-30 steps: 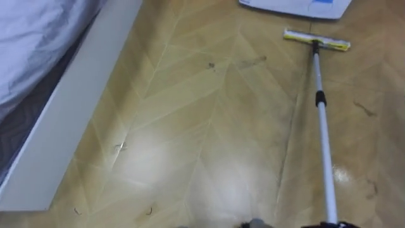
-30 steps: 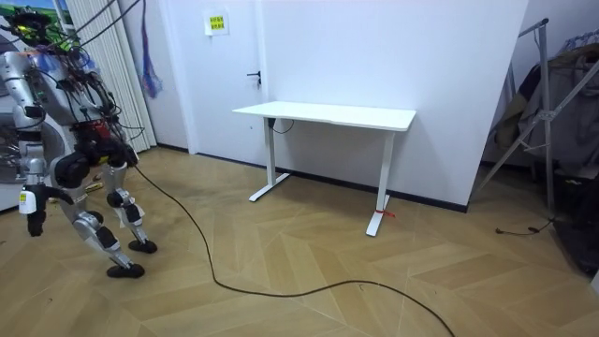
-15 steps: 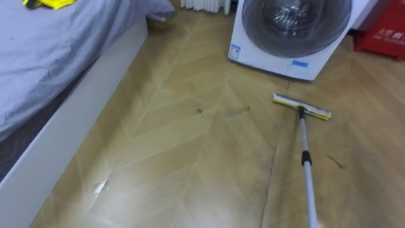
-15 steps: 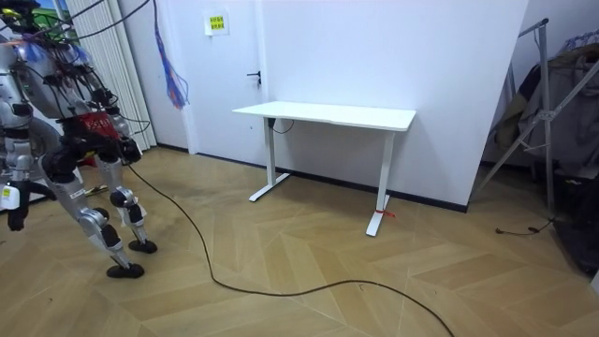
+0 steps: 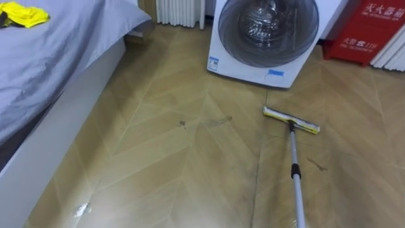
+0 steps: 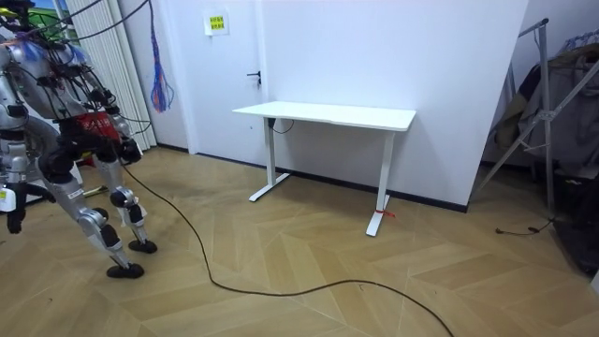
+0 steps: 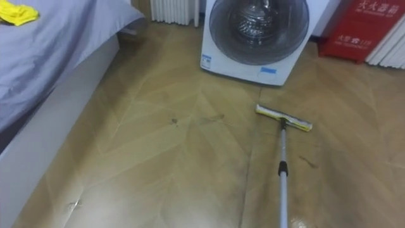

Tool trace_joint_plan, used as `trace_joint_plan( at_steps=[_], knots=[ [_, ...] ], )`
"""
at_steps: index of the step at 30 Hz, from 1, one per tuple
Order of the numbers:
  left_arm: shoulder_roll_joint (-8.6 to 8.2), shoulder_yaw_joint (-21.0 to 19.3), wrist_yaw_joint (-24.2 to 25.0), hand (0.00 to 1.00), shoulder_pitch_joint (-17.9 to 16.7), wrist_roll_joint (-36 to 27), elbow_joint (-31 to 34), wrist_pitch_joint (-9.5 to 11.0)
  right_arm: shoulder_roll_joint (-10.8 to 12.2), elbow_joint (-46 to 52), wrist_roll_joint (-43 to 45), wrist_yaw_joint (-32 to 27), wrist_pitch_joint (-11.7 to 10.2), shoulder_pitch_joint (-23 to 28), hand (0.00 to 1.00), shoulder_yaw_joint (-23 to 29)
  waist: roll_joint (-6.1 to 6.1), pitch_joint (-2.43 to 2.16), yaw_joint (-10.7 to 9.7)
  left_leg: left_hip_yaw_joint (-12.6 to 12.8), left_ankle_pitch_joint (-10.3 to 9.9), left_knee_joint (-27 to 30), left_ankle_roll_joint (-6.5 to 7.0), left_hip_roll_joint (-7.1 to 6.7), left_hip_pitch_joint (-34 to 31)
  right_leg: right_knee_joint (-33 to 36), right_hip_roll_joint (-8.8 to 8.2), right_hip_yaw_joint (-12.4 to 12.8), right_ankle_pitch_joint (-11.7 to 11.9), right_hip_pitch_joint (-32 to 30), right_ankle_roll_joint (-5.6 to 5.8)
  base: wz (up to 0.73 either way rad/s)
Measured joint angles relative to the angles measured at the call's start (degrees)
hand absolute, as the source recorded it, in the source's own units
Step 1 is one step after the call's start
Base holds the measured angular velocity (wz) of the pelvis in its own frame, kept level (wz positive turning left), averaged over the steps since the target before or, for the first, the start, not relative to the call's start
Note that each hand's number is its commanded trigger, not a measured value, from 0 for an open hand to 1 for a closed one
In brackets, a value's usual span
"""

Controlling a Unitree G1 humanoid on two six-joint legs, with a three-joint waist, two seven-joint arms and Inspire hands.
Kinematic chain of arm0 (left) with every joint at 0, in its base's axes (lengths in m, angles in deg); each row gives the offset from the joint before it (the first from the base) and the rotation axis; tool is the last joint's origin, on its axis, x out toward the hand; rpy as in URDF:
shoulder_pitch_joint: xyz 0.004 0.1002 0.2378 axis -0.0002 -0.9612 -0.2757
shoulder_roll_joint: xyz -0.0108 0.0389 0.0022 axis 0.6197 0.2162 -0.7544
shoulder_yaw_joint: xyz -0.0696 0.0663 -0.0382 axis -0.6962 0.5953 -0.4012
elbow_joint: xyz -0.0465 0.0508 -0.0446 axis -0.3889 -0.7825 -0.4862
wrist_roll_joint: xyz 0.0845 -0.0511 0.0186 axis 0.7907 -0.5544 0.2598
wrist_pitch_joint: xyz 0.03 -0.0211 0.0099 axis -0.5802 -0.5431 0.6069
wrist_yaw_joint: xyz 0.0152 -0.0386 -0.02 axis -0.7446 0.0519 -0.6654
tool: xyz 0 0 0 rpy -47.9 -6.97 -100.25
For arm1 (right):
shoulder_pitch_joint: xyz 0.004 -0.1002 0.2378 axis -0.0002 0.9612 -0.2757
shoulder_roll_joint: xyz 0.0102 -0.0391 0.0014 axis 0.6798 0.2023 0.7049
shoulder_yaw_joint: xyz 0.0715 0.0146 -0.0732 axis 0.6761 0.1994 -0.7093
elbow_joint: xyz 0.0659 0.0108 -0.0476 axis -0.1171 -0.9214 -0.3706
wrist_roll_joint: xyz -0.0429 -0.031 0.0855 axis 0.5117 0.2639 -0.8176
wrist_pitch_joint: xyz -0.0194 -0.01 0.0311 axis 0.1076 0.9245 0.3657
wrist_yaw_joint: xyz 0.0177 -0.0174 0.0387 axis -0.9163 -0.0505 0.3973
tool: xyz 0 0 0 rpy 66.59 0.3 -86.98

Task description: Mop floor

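Left eye view: one flat mop point(image 5: 293, 166) lies on the herringbone wood floor point(image 5: 190, 158), its yellow-edged rectangular head just before one white, round-doored washing machine point(image 5: 269, 38). Room view: the left hand point(image 6: 11, 221) hangs low; its grasp cannot be told.

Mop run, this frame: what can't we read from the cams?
Upper end of the mop pole, and what holds it: cut off by the bottom edge, both eye views.
Top of the washing machine: cut off by the top edge, both eye views.
Hand at the room view's left edge: too small to tell which one or whether it holds anything.
Dark specks on the floor: too small to tell dirt from scuffs.
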Motion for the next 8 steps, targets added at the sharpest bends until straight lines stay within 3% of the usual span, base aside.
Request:
trace_joint_plan(
  at_steps=[8],
  knots=[
    [-0.56, 0.05, 2.45, 0.0, 0.37, 0.01, -1.09, -1.29, -0.1, -0.06, 0.04, -0.76, 0.02, -0.17, 1.0, 0.15, 0.73, 0.17, 0.52, 0.2, 0.0, 0.03, 0.0, 0.06, -0.19, 0.22, 0.14, 0.53, 0.08, -0.81, -0.14, -0.04]
  ],
)
